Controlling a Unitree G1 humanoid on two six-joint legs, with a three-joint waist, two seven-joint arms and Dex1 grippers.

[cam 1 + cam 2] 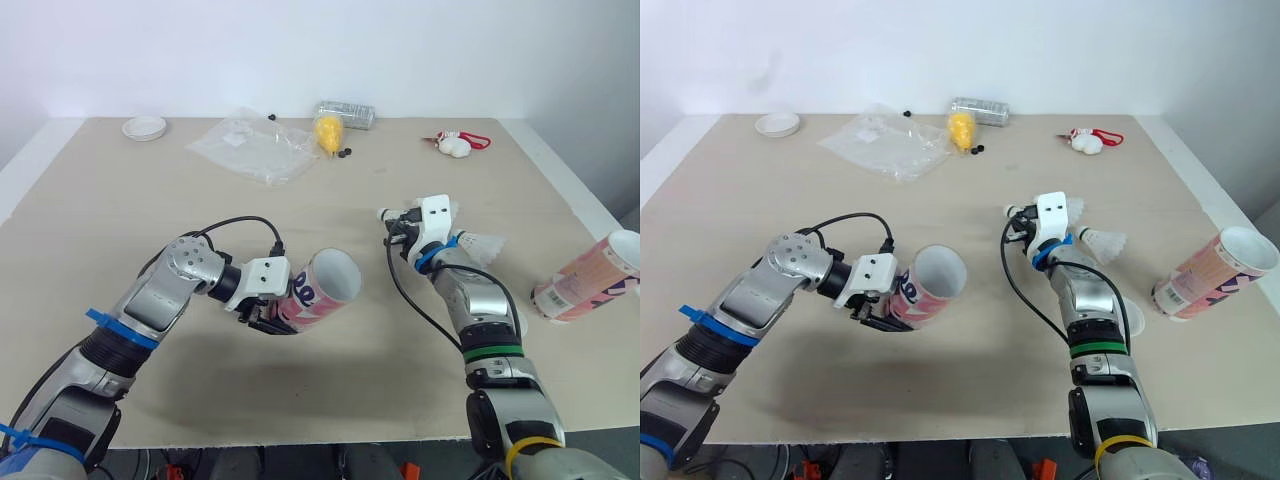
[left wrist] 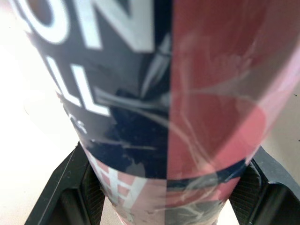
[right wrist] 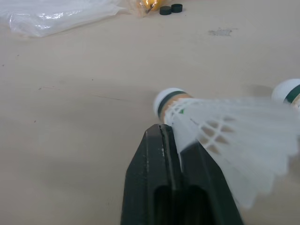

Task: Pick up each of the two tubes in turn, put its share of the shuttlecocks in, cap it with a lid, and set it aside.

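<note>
Near the table's (image 1: 120, 220) front middle, the left end effector (image 1: 272, 318) was clamped round the lower body of a tube (image 1: 322, 290), held clear of the table w/ its long axis tilted. The base sat low toward the robot's left and the open mouth was raised, facing up and toward the robot's right.

The right end effector (image 3: 164, 136) was pinched narrow on the feather skirt of a shuttlecock (image 3: 211, 136), cork leading and pointing approx. toward the robot's left, i.e. roughly along the line to the tube mouth. That mouth lay left of the right end effector and a bit nearer the robot, w/ a clear gap btwn cork and rim. Judged from this, the right arm was the one placed to feed it: cork first, angled down to match the tube's tilt.

A second shuttlecock (image 1: 487, 246) lay just beside the right arm. The second tube (image 1: 590, 280) stood upright by the right edge, uncapped.
</note>
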